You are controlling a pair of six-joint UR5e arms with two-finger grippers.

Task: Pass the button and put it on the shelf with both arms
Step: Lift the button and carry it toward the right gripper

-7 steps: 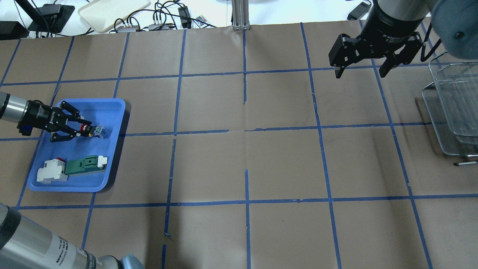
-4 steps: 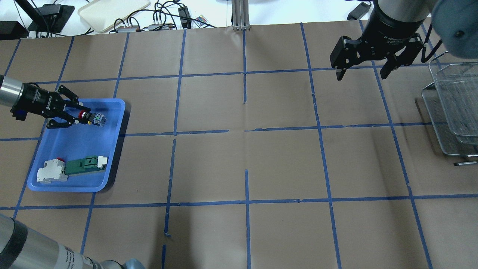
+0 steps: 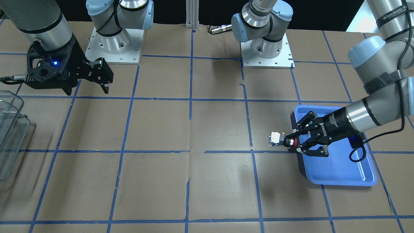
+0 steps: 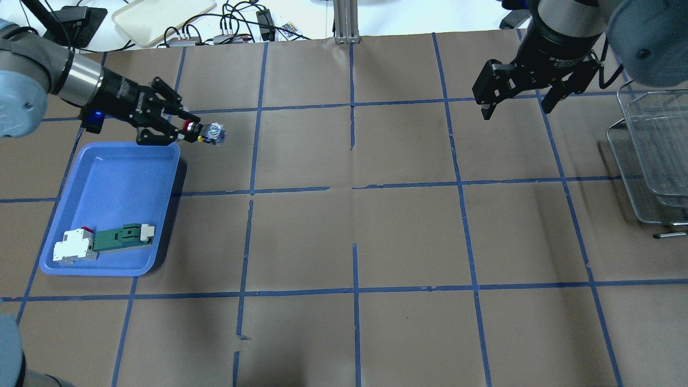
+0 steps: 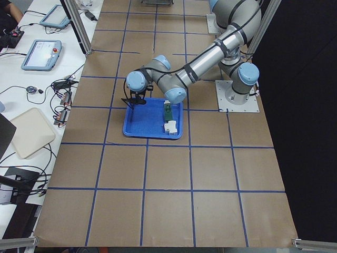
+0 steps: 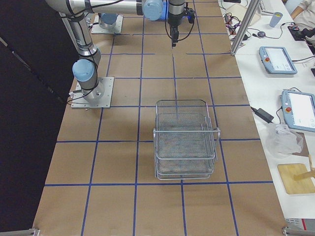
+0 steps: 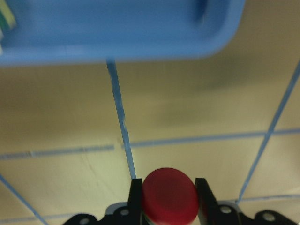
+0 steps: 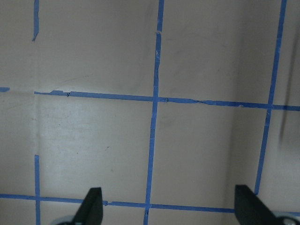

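My left gripper (image 4: 189,130) is shut on the button (image 4: 207,133), red cap between the fingers, whitish-blue block pointing outward, held in the air just beyond the blue tray's far right corner. It also shows in the front-facing view (image 3: 280,140) with the left gripper (image 3: 293,143), and the red cap fills the bottom of the left wrist view (image 7: 169,196). My right gripper (image 4: 516,103) is open and empty, high at the far right; its fingertips (image 8: 93,206) show wide apart in the right wrist view. The wire-mesh shelf (image 4: 653,156) stands at the right edge, seen whole in the exterior right view (image 6: 184,140).
The blue tray (image 4: 123,172) at the left holds a green-and-white rectangular part (image 4: 122,237) and a white block with a red tab (image 4: 73,246). The brown paper table carries a blue tape grid. Cables and a cream tray (image 4: 161,16) lie beyond the far edge.
My left gripper has lifted the button out of the blue tray and carried it up and to the right, past the tray's far corner. The right gripper has barely moved.
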